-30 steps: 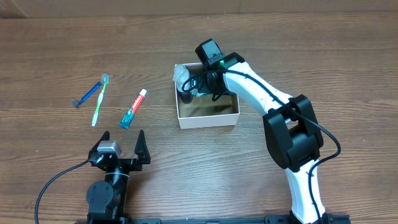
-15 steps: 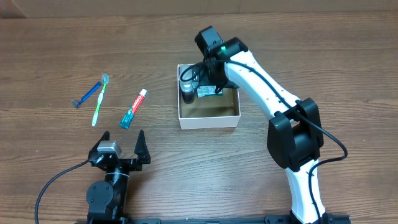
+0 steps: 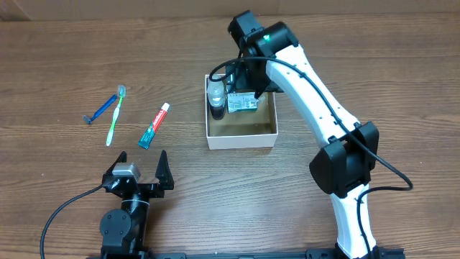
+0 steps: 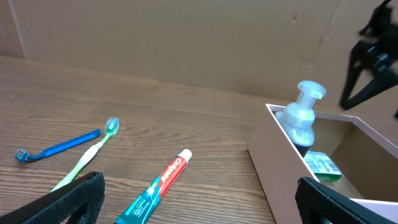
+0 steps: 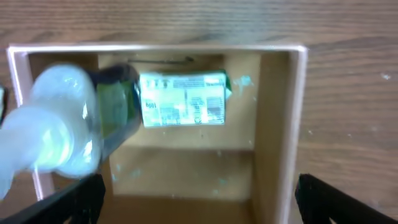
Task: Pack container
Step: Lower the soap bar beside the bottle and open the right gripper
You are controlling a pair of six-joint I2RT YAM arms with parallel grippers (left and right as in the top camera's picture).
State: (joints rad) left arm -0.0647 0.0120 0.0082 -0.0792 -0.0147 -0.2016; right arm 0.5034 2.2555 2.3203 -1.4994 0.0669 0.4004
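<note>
Right gripper (image 3: 244,75) spread, empty, above container (image 3: 241,137) (pump bottle (image 3: 215,93) and green packet (image 3: 242,103) inside); left gripper (image 3: 142,155) likewise spread, empty.

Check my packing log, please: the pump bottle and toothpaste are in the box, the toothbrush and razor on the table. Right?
Not quite: the overhead view shows the toothpaste on the table too, beside the toothbrush and razor. Only the pump bottle, of those, is in the container.
</note>
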